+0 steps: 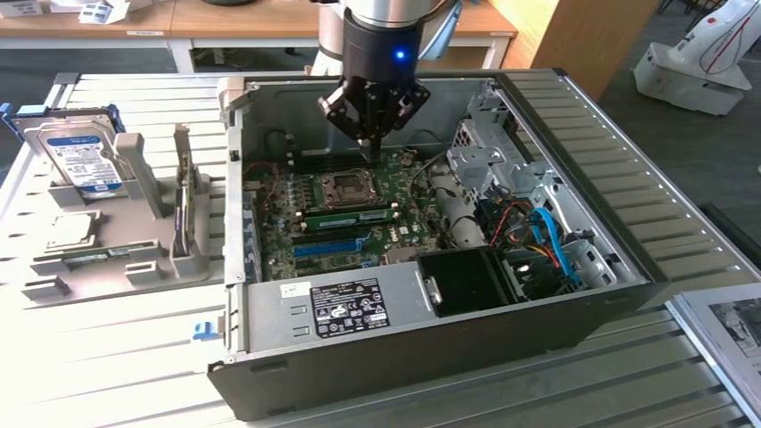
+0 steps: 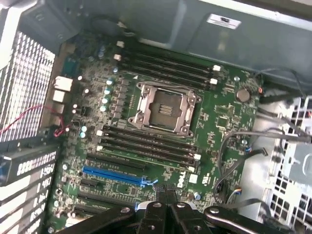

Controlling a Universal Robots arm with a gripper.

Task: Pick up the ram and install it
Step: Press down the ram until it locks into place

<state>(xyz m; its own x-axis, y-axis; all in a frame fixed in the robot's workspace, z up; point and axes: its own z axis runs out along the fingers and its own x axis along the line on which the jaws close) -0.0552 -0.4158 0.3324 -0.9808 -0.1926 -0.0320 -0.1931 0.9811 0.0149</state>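
A long, narrow green ram stick [image 1: 351,217] with a pale label lies along the memory slots just below the CPU socket [image 1: 346,187] inside the open PC case. Another thin green board [image 1: 181,192] stands on edge in the grey rack at the exterior view's left. My gripper [image 1: 366,153] hangs point-down over the motherboard, above the far side of the socket and clear of the board. Its fingers are shut together with nothing between them. In the wrist view the gripper [image 2: 168,214] sits well above the socket [image 2: 163,105] and the dark memory slots [image 2: 146,144].
The grey rack [image 1: 143,267] also holds a silver hard drive [image 1: 81,160] with a blue-white label. A bright-blue slot [image 1: 327,247] runs across the motherboard. The case walls [image 1: 571,152], drive cage [image 1: 494,147], power supply [image 1: 345,303] and loose cables [image 1: 541,241] crowd the board.
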